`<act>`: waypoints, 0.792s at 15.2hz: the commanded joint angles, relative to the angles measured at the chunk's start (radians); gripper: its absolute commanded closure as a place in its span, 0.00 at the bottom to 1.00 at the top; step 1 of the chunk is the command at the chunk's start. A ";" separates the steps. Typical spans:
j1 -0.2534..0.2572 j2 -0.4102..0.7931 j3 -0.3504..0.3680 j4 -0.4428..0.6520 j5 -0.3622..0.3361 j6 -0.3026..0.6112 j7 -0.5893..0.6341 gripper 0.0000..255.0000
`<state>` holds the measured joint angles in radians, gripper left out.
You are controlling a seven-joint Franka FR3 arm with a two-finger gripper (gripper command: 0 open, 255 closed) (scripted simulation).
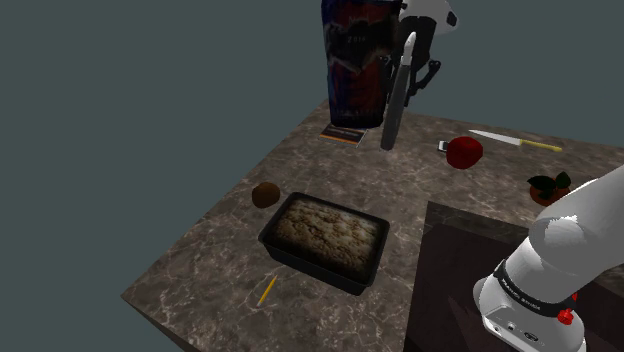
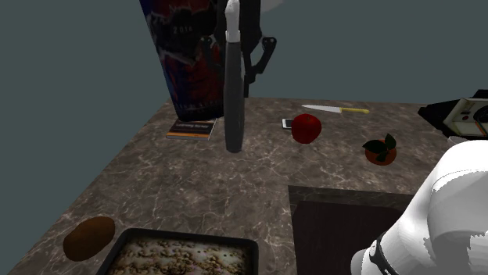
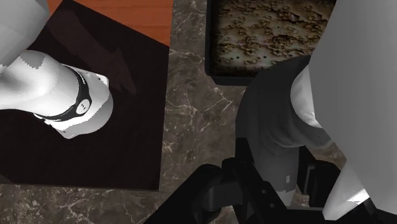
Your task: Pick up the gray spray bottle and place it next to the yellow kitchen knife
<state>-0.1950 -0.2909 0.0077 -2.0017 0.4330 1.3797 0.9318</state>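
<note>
Gray, tall and slim, the spray bottle (image 1: 393, 110) with a white head hangs slightly tilted under the all-black two-finger tool (image 1: 415, 48). Its long axis points from the tool down to the dark marbled stone bench (image 1: 230, 250). It is near the far edge, just beside a tall dark printed box (image 1: 350, 60). The tool seems closed around the bottle's upper body, below the head; I cannot tell if the base touches the bench. The knife (image 1: 515, 140) with white blade and yellow handle lies along the same far edge, well apart toward the shoulder view's right, beyond a red apple (image 1: 464, 152). I judge the bottle must travel sideways along this edge.
</note>
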 commanded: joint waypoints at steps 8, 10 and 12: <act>0.001 0.021 -0.008 0.139 0.008 -0.109 0.045 1.00; 0.001 0.027 -0.010 0.171 0.011 -0.134 0.056 1.00; 0.001 0.035 -0.012 0.205 0.014 -0.159 0.066 1.00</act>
<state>-0.1944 -0.2592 -0.0042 -1.8131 0.4445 1.2331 0.9908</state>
